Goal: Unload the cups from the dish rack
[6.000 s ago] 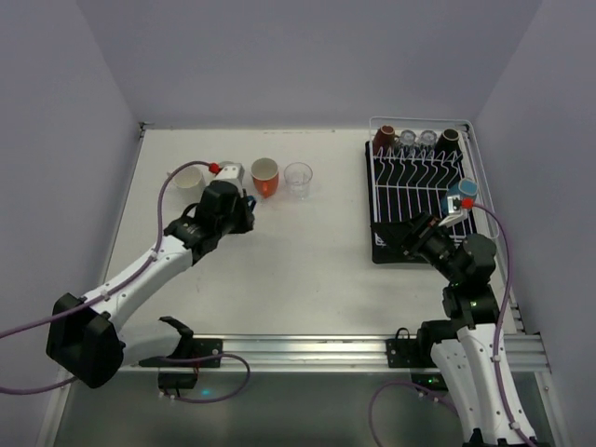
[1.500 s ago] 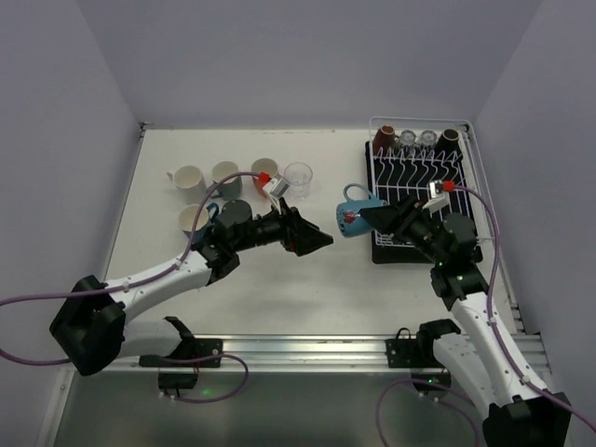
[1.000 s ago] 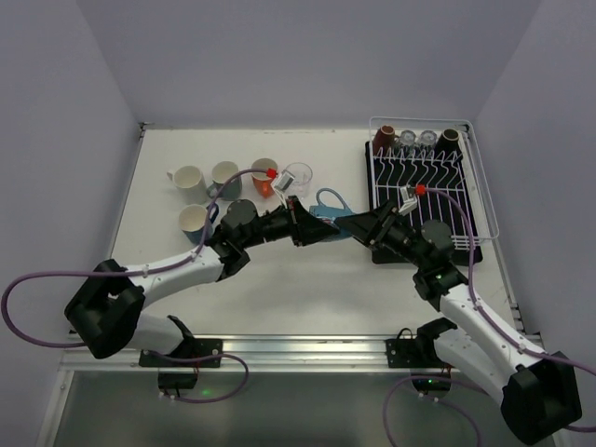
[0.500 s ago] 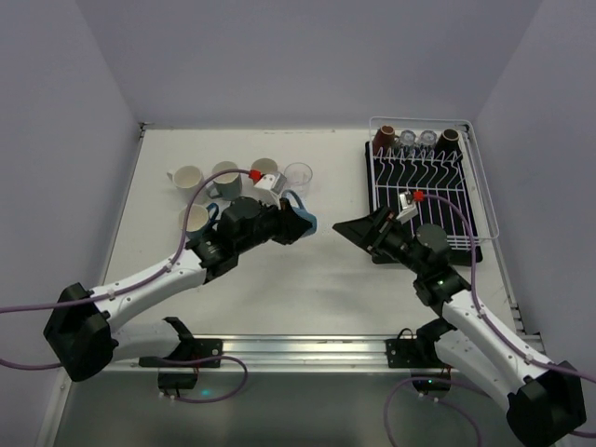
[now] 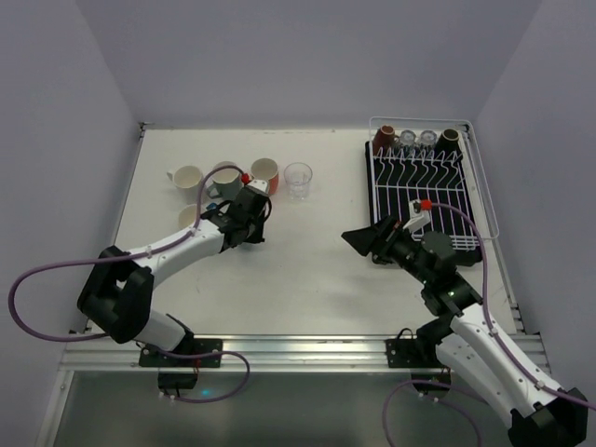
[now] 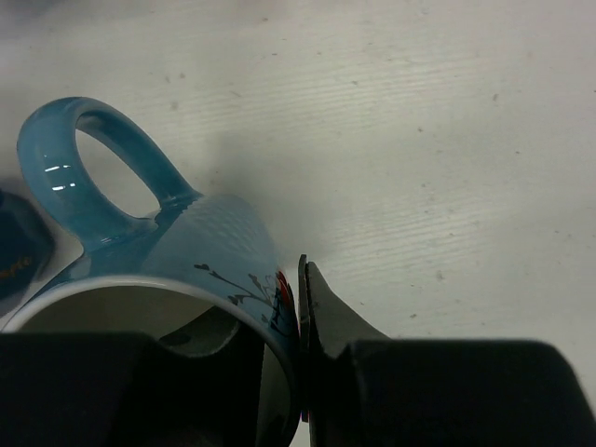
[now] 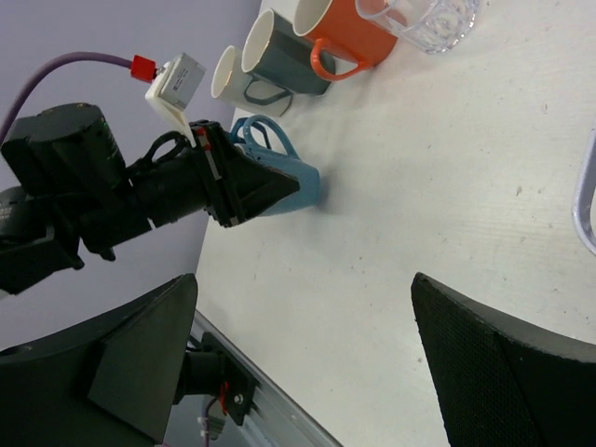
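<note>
Set-down step: my left gripper (image 6: 284, 326) is clamped on the wall of the light blue mug (image 6: 205, 251), one finger inside the rim, with the mug tipped sideways low over the table (image 5: 307, 270), centre-left of the overhead view beside the unloaded cups (image 5: 265, 170). My right gripper (image 7: 305, 279) gapes wide, empty, left of the dish rack (image 5: 484, 196). Next, I judge: stand the mug upright, then release

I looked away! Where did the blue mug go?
The right gripper carried the light blue mug from the dish rack, passed it to the left gripper and opened. The left gripper moved it left, beside the other cups. The rack's four back cups stayed put.
</note>
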